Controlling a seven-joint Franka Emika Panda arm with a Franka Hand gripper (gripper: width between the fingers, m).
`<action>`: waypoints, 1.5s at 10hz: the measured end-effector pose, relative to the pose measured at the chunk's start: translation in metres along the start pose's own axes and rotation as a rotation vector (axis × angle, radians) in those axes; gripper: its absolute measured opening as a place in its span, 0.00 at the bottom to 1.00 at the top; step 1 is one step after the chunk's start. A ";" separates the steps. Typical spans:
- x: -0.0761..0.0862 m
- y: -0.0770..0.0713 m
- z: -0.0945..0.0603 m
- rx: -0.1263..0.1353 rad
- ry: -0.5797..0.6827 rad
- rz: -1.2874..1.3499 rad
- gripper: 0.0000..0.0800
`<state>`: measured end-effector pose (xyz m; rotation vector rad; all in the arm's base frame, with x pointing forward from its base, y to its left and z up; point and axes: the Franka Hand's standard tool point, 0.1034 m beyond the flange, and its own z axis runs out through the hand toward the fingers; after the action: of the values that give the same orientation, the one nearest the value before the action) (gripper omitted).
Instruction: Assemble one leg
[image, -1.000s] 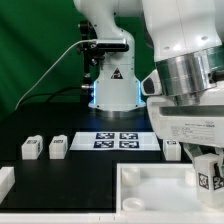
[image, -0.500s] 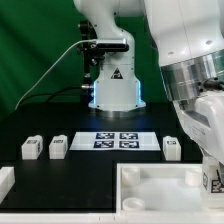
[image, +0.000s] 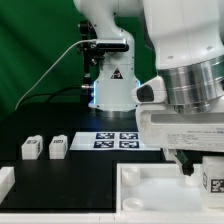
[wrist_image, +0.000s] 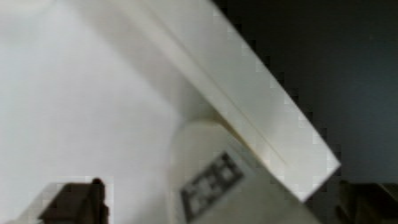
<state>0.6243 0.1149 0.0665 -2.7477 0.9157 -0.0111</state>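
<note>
A leg (image: 212, 181), a small white block with a black-and-white tag, stands at the near right corner of the large white tray-shaped part (image: 150, 172). My gripper (image: 206, 172) is down around it. In the wrist view the leg (wrist_image: 231, 180) lies beside the tray's raised rim (wrist_image: 249, 95). The dark fingers (wrist_image: 75, 202) stand wide to either side of it, with a gap showing on one side, so my gripper (wrist_image: 221, 208) looks open. Two more legs (image: 31, 148) (image: 58, 146) sit on the black table at the exterior view's left.
The marker board (image: 118, 140) lies flat behind the tray, in front of the robot base (image: 112, 85). Another white part (image: 5, 180) shows at the exterior view's lower left edge. My arm's large wrist hides the table's right side.
My wrist has turned and swung over the right side of the tray, now hiding the leg that lay by the marker board. The leg at the tray corner has hardly moved.
</note>
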 end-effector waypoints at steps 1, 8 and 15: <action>0.000 0.001 0.001 -0.004 0.000 -0.105 0.81; -0.007 -0.017 -0.006 -0.108 0.015 -0.446 0.45; -0.004 -0.016 -0.003 0.002 0.050 0.654 0.40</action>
<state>0.6306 0.1294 0.0731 -2.3224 1.7710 0.0365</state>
